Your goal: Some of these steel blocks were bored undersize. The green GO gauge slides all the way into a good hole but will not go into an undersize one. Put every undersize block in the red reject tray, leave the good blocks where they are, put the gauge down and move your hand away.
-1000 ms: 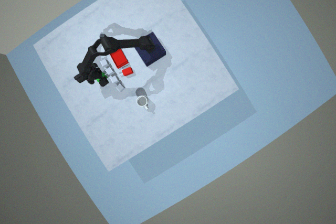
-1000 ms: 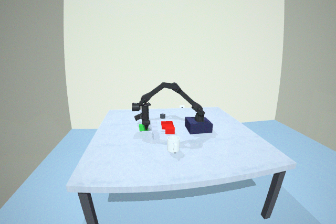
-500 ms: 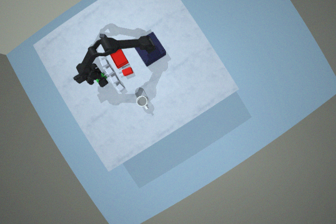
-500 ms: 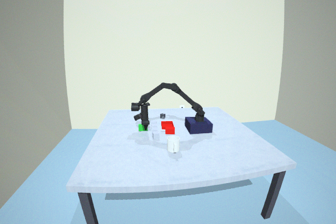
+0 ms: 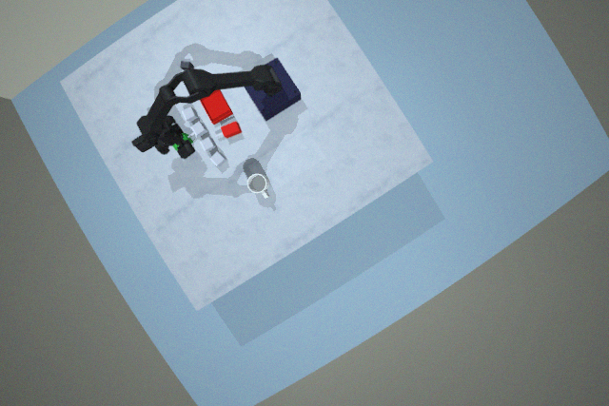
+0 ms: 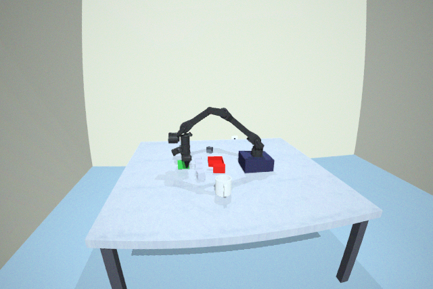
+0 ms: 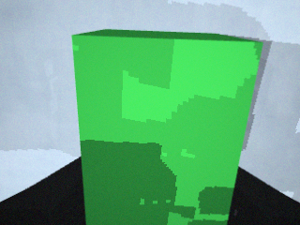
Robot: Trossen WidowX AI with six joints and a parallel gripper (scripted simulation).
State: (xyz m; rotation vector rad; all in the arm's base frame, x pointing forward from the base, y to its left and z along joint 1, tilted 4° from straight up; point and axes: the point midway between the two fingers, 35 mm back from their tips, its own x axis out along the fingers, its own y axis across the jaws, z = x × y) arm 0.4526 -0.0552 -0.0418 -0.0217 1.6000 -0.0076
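Top view: jaws (image 5: 178, 147) (image 6: 187, 166) gripped gauge (image 5: 184, 140) (image 6: 182, 164) (image 7: 164, 94) beside blocks (image 5: 206, 144) (image 6: 199, 166).
Blocks stood in a row outside tray (image 5: 216, 106) (image 6: 215, 161); testing looked underway, sorting, gauge put-down left.
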